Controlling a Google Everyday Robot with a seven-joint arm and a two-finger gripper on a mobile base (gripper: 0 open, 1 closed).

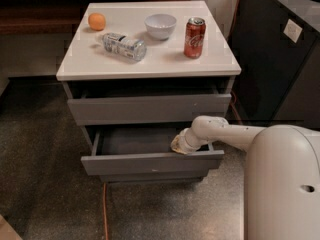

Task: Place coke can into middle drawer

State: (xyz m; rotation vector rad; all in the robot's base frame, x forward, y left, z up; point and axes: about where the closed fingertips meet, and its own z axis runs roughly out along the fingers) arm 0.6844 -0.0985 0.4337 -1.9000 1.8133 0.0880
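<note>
**Drawer (150, 162) out, can (194, 37) on top**

White tabletop (150, 66), dark speckled floor (40, 184). One can upright near right edge; one bowl (160, 25); one bottle (124, 46) lying; one orange (97, 21), back-left corner. Gripper (179, 145) at drawer front's right end; grip: cannot tell.

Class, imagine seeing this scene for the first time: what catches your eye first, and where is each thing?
The red coke can stands upright on the right side of the white cabinet top. Below, the middle drawer is pulled open, and the robot's gripper sits at its right end.
</note>
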